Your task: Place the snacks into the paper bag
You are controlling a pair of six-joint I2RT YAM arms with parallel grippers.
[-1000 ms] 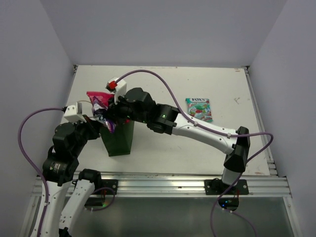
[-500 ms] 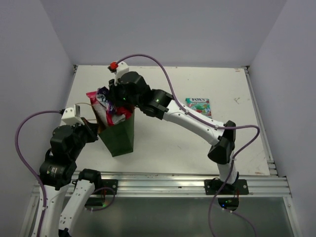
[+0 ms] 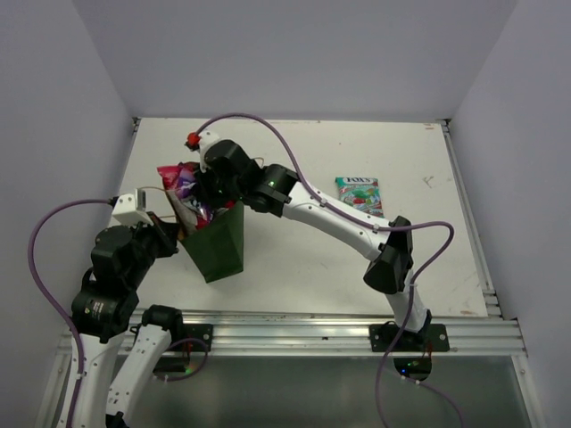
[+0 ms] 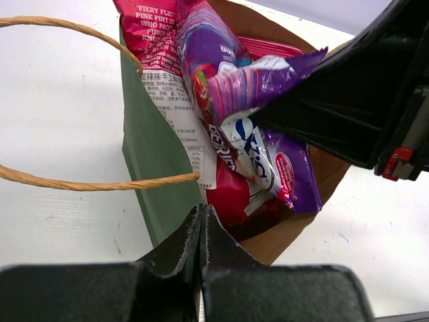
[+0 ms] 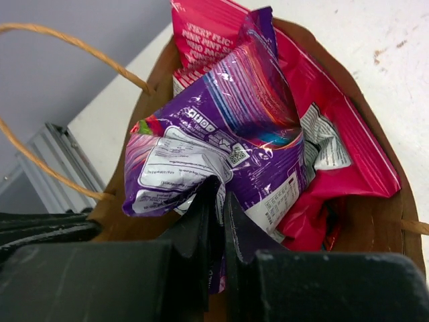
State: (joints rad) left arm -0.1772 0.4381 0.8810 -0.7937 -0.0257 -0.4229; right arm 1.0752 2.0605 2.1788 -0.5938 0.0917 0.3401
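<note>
The dark green paper bag (image 3: 219, 251) stands upright at the near left of the table. My left gripper (image 4: 201, 216) is shut on its near rim, beside a tan loop handle (image 4: 74, 184). My right gripper (image 5: 223, 196) is shut on the crumpled purple packet (image 5: 228, 127), holding it in the bag's mouth, partly above the rim (image 3: 189, 185). Red packets (image 5: 338, 164) sit inside the bag behind it, one sticking up above the rim (image 4: 149, 33). The teal packet (image 3: 359, 196) lies flat on the table to the right, away from both grippers.
The right arm (image 3: 330, 218) stretches across the table from its base at the near right to the bag. White walls close in the table on the left, back and right. A metal rail (image 3: 294, 332) runs along the near edge.
My right wrist has swung down and toward the far side, tipping the gripper steeper over the bag's mouth with the purple packet still in it. The left gripper has kept its hold on the rim.
</note>
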